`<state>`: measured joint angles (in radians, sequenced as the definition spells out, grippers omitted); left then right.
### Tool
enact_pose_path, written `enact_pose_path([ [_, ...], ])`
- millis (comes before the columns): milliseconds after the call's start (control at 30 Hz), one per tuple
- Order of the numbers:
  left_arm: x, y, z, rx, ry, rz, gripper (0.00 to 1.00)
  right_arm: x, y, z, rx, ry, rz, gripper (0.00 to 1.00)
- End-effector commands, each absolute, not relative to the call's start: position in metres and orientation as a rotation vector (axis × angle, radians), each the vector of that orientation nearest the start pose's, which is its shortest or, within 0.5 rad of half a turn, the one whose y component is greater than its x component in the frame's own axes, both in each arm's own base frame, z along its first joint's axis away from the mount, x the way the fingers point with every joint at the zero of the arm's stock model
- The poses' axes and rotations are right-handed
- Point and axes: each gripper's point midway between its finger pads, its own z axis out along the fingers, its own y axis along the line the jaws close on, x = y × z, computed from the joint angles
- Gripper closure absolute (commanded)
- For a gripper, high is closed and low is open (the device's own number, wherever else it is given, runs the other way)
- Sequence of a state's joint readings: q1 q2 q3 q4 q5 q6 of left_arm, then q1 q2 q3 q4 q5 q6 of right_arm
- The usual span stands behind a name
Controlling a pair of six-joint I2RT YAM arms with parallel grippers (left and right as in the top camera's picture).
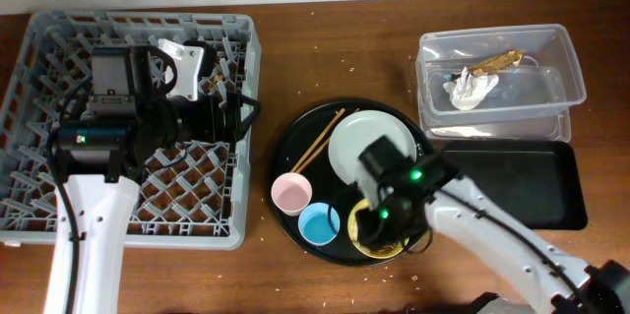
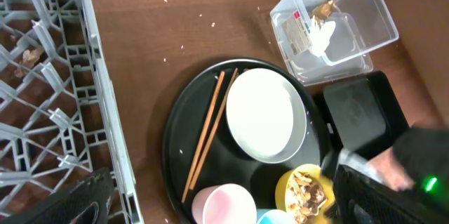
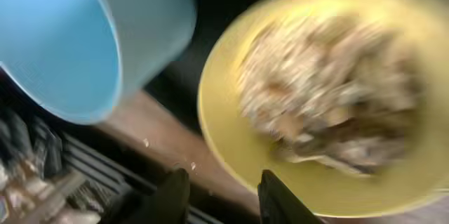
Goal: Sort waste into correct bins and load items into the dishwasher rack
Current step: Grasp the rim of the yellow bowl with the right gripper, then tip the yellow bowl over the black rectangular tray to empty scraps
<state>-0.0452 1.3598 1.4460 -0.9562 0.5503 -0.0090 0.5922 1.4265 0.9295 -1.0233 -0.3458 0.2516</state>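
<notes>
overhead: the right arm hides most of the yellow bowl [image 1: 366, 247] on the round black tray [image 1: 285, 147]. chopsticks [image 1: 317, 142] slant lower left to upper right. left fingers [image 1: 238, 117] over the rack [image 1: 39, 78], grip unreadable.
left wrist: food scraps [image 2: 307, 190] fill the bowl.
right wrist: blurred; right fingers [image 3: 175, 194] parted, empty, near the bowl's rim.

I read the dishwasher rack [image 1: 39, 107] as matt grey moulded plastic, and the table [image 1: 325, 48] as smooth brown wood grain. The clear tub [image 1: 566, 53] is glossy see-through plastic. In it are a crumpled paper tissue [image 1: 465, 91] and a crinkled, shiny gold wrapper [image 1: 492, 61]. The chopsticks [image 1: 320, 142] are bare wood on the glossy round black tray [image 1: 295, 142]. The yellow bowl [image 3: 231, 133] looks smooth, its food scraps [image 3: 330, 90] rough and crumbly.
</notes>
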Motion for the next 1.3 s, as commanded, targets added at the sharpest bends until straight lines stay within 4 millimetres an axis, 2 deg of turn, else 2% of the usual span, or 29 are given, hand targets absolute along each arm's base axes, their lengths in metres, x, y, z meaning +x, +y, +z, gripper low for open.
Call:
enact_pose_path([
  [0,0.342,-0.106,0.291,0.288,2.350,-0.703,0.01,0.144,0.194,0.064,-0.850,3.071,0.499,0.58],
  [33,0.342,-0.106,0.291,0.288,2.350,-0.703,0.01,0.142,0.195,0.062,-0.898,3.050,0.442,0.55],
  [100,0.342,-0.106,0.291,0.288,2.350,-0.703,0.01,0.151,0.185,0.053,-0.946,2.997,0.216,0.54],
  [200,0.342,-0.106,0.291,0.288,2.350,-0.703,0.01,0.164,0.181,0.037,-0.947,2.978,0.078,0.55],
  [233,0.342,-0.106,0.291,0.288,2.350,-0.703,0.01,0.165,0.181,0.028,-0.952,2.995,0.057,0.59],
  [267,0.342,-0.106,0.291,0.288,2.350,-0.703,0.01,0.163,0.181,0.017,-0.963,3.035,0.036,0.69],
  [300,0.342,-0.106,0.291,0.288,2.350,-0.703,0.01,0.163,0.181,0.014,-0.968,3.051,0.021,0.78],
  [367,0.342,-0.106,0.291,0.288,2.350,-0.703,0.01,0.163,0.181,0.015,-0.968,3.052,0.020,0.85],
  [400,0.342,-0.106,0.291,0.288,2.350,-0.703,0.01,0.163,0.180,0.015,-0.967,3.054,0.019,0.95],
  [533,0.342,-0.106,0.291,0.288,2.350,-0.703,0.01,0.165,0.183,0.042,-0.954,3.010,0.059,0.96],
  [600,0.342,-0.106,0.291,0.288,2.350,-0.703,0.01,0.177,0.189,0.087,-0.848,2.911,0.167,0.96],
  [667,0.342,-0.106,0.291,0.288,2.350,-0.703,0.01,0.192,0.186,0.124,-0.701,2.817,0.265,0.96],
  [733,0.342,-0.106,0.291,0.288,2.350,-0.703,0.01,0.211,0.164,0.159,-0.424,2.739,0.385,0.96],
  [800,0.342,-0.106,0.291,0.288,2.350,-0.703,0.01,0.224,0.141,0.177,-0.262,2.700,0.537,0.96],
  [867,0.342,-0.106,0.291,0.288,2.350,-0.703,0.01,0.236,0.122,0.182,-0.167,2.678,0.629,0.96],
  [967,0.342,-0.106,0.291,0.288,2.350,-0.703,0.01,0.261,0.081,0.182,-0.028,2.611,0.846,0.96],
  [1067,0.342,-0.106,0.291,0.288,2.350,-0.703,0.01,0.277,0.042,0.160,0.128,2.590,1.035,0.96],
  [1167,0.342,-0.106,0.291,0.288,2.350,-0.704,0.01,0.287,0.024,0.137,0.166,2.507,1.279,0.96],
  [1233,0.342,-0.106,0.291,0.288,2.350,-0.703,0.01,0.288,0.021,0.137,0.071,2.331,1.447,0.96],
  [1267,0.342,-0.106,0.291,0.288,2.350,-0.703,0.01,0.291,0.016,0.139,0.085,2.256,1.486,0.96],
])
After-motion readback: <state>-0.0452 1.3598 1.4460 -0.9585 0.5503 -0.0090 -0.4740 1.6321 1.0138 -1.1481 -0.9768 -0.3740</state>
